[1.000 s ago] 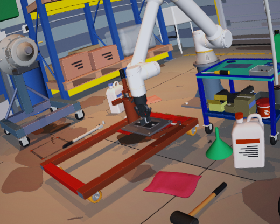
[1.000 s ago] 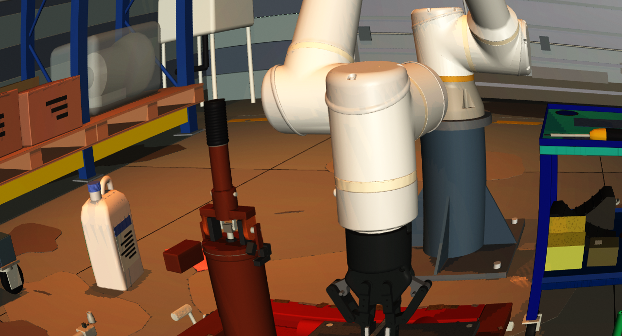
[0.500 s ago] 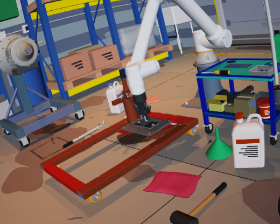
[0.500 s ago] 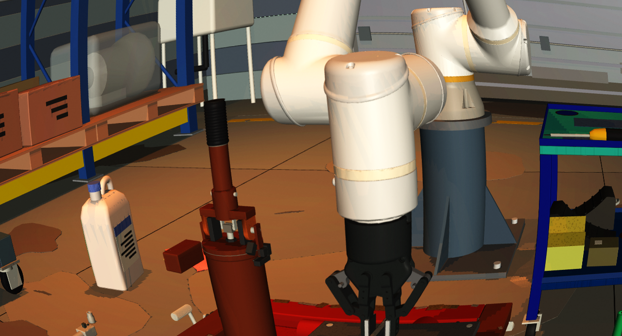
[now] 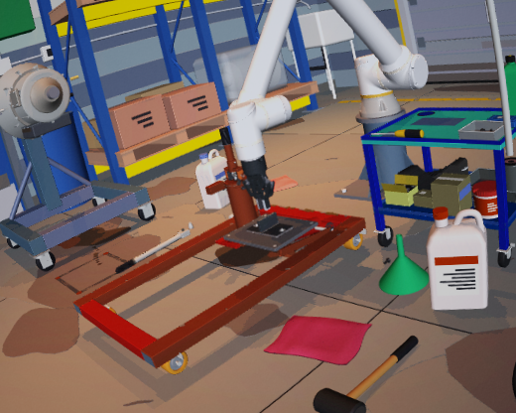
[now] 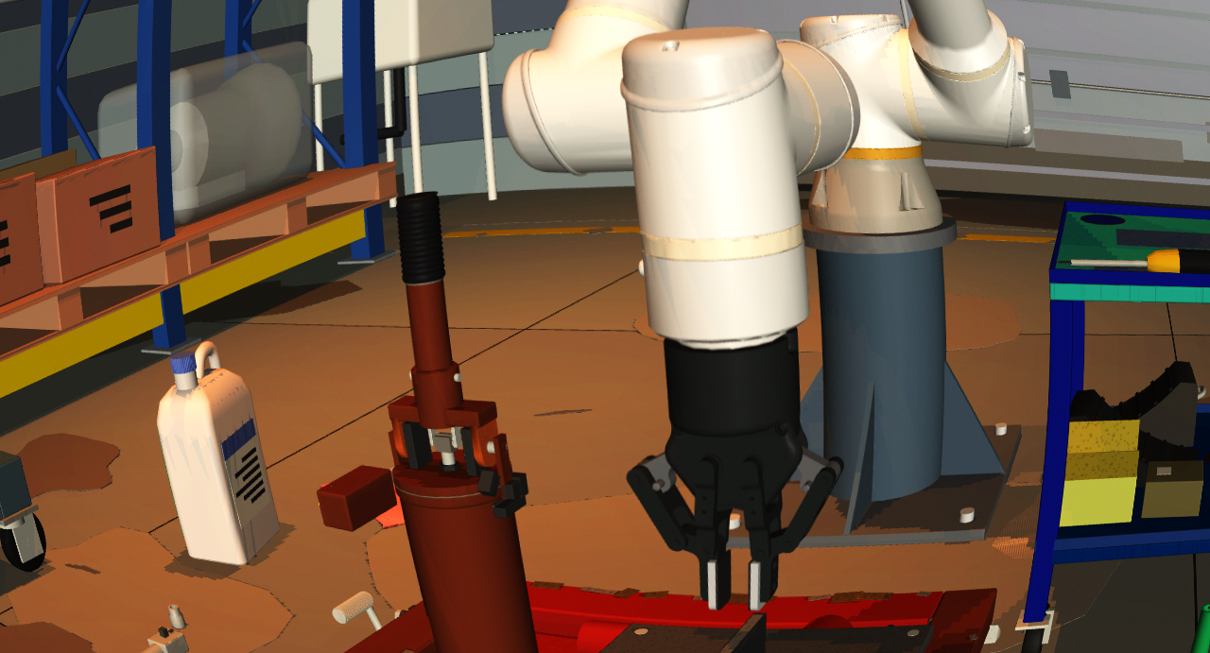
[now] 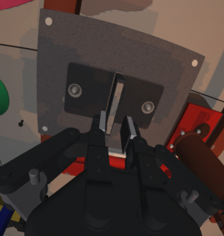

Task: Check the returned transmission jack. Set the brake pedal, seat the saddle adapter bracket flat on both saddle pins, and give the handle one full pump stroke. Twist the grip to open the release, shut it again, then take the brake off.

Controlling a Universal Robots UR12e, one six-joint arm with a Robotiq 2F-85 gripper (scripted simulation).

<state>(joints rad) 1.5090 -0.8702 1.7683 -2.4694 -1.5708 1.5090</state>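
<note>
The brake pedal is hidden behind the jack's column and my wrist. The dark saddle adapter bracket [image 7: 113, 100] lies flat on the grey saddle plate [image 5: 270, 230], with both saddle pins [image 7: 74, 90] [image 7: 147, 107] showing through its holes and its upright rib [image 7: 114, 103] in the middle. My gripper [image 6: 734, 584] hangs just above that rib, fingers narrowly apart and empty. The jack's brown column [image 6: 461, 531] stands to the left, its handle with the black ribbed grip [image 6: 420, 238] upright.
The jack's red frame [image 5: 221, 298] stretches along the floor. A white jug [image 6: 217, 463] stands left of the column, and a blue cart [image 5: 449, 164] to the right. A green funnel [image 5: 403, 270], a white canister [image 5: 457, 260], a pink rag [image 5: 320, 338] and a mallet [image 5: 365, 379] lie nearer.
</note>
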